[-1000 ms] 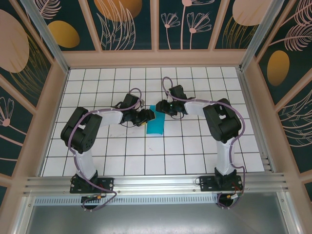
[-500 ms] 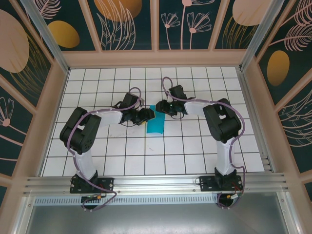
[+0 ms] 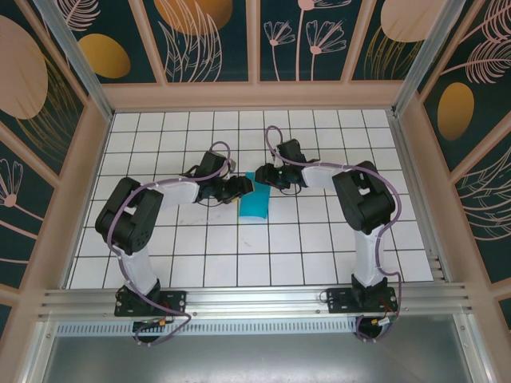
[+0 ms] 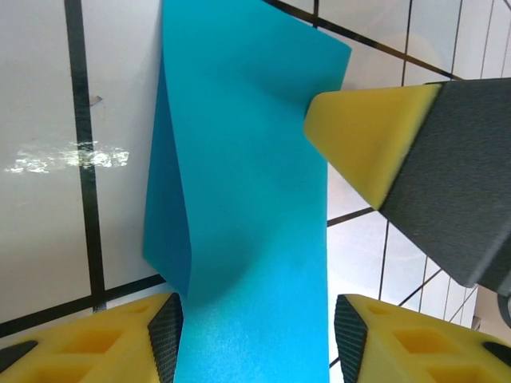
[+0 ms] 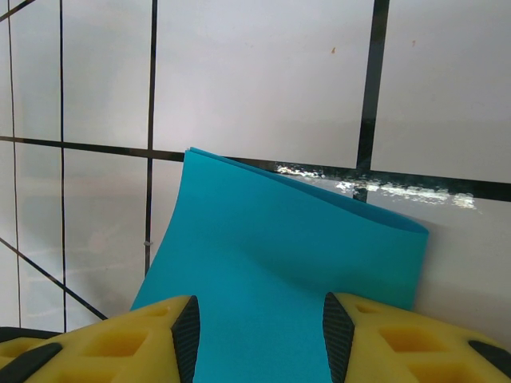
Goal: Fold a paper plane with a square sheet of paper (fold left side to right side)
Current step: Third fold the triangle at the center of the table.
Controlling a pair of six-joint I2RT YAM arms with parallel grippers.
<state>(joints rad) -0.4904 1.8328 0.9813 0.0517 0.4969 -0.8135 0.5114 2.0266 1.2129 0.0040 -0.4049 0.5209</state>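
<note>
One folded sheet (image 4: 247, 159) is straddled by left gripper (image 4: 255, 331) and right gripper (image 5: 257, 319).

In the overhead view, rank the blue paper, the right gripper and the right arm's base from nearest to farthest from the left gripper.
From the left gripper:
1. blue paper: at its jaws, mid-table.
2. right gripper: just to its right, at the paper's far end.
3. right arm's base: far off, at the table's near right edge.
</note>
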